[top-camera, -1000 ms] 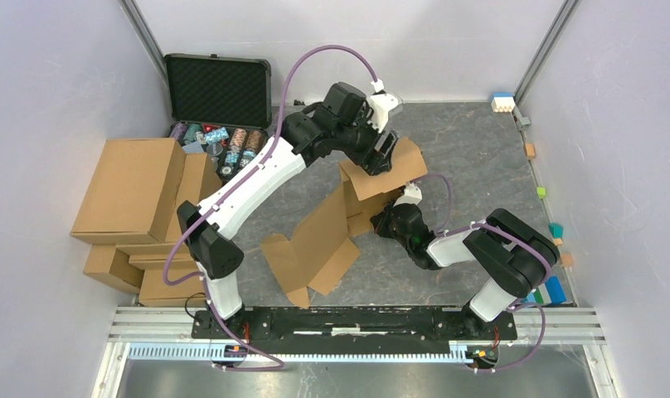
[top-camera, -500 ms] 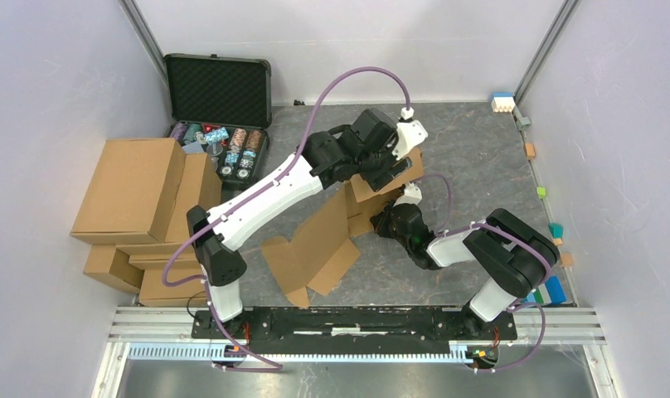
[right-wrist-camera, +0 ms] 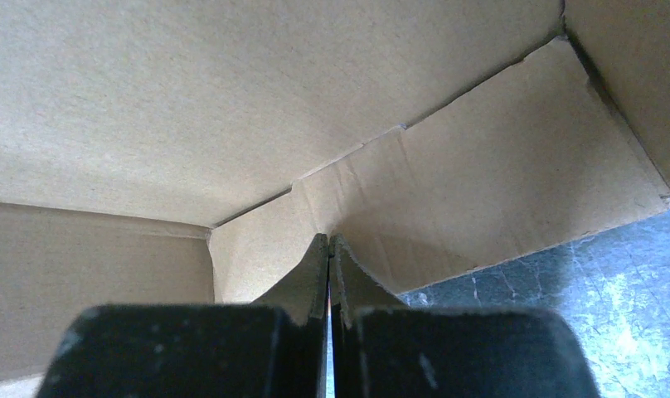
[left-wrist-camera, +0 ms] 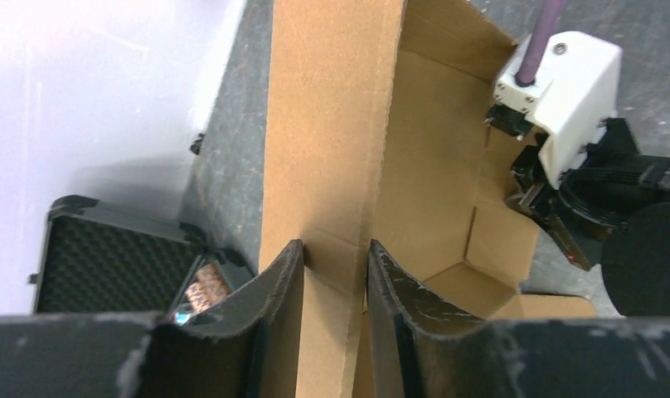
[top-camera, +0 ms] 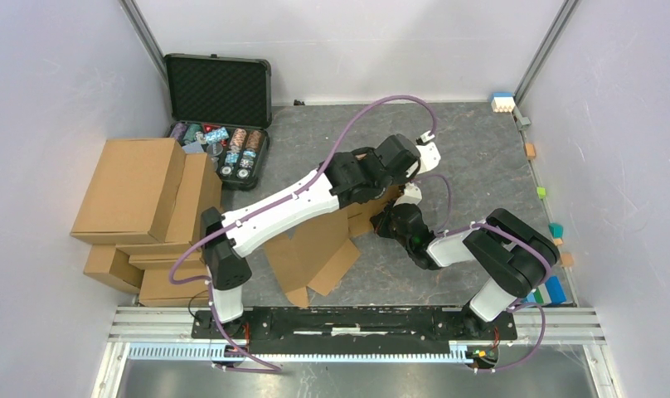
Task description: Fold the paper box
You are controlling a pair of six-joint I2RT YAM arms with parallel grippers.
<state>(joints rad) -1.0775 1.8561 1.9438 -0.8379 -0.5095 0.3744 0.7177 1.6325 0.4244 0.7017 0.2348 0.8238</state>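
Note:
The paper box (top-camera: 315, 245) lies half-formed mid-table, with flat brown panels toward the near side and raised walls under the arms. My left gripper (left-wrist-camera: 336, 253) reaches down over its far side. The left fingers (left-wrist-camera: 282, 274) straddle an upright folded wall (left-wrist-camera: 327, 124) and are still closing on it. My right gripper (right-wrist-camera: 328, 240) is shut with nothing between its tips, which press against the box's inner cardboard wall (right-wrist-camera: 448, 191). In the top view the right gripper (top-camera: 387, 217) sits at the box's right side, just below the left wrist (top-camera: 402, 157).
An open black case (top-camera: 218, 87) with poker chips (top-camera: 228, 148) stands at the back left. A pile of brown cartons (top-camera: 137, 195) fills the left side. Small coloured blocks (top-camera: 503, 101) line the right wall. The right arm's white camera housing (left-wrist-camera: 564, 83) is close beside the folded wall.
The left arm turned its gripper over the box, and its jaws narrowed onto the wall. The right arm has not moved.

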